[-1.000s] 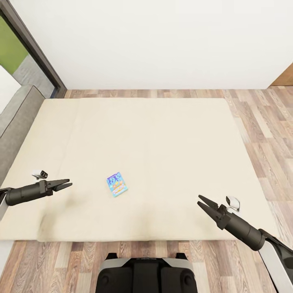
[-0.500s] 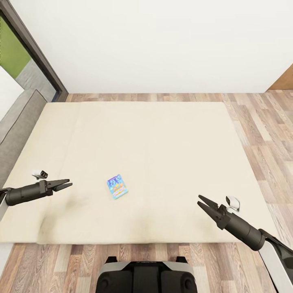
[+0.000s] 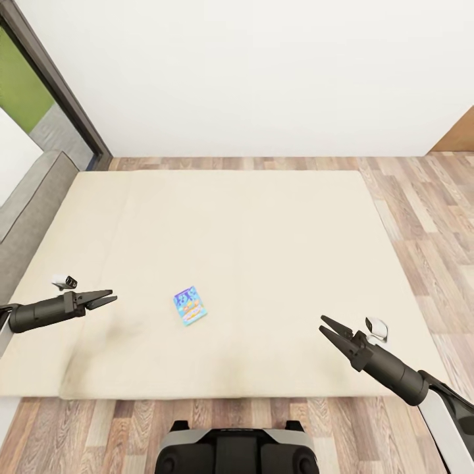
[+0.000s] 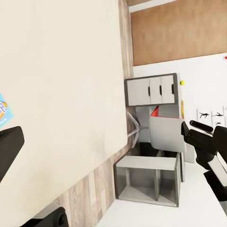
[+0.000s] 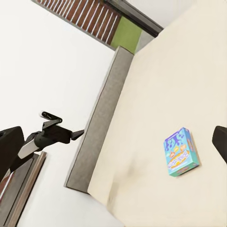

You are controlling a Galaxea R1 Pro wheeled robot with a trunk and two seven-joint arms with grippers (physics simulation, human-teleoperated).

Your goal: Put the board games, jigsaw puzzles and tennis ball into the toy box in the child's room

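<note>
You have one board game (image 3: 189, 306) in front of you, lying flat on the beige mattress of the bed (image 3: 263, 250), nearer the bed's near edge than its far one and left of the middle. It is blue with bright cartoon print, and it lies apart from both arms. In the right wrist view the same single box (image 5: 180, 152) lies on the mattress, with the grey frame edge running along the far side.

Your two grippers both hang over the bed near its near edge. The left gripper (image 3: 105, 299) is close to the near left corner, pointing toward the box, with its jaws spread open and nothing between them. The right gripper (image 3: 329, 329) is toward the near right corner, with its jaws spread and empty. The robot base (image 3: 237, 451) stands on the wooden floor (image 3: 428, 197) just off the bed's near edge.
</note>
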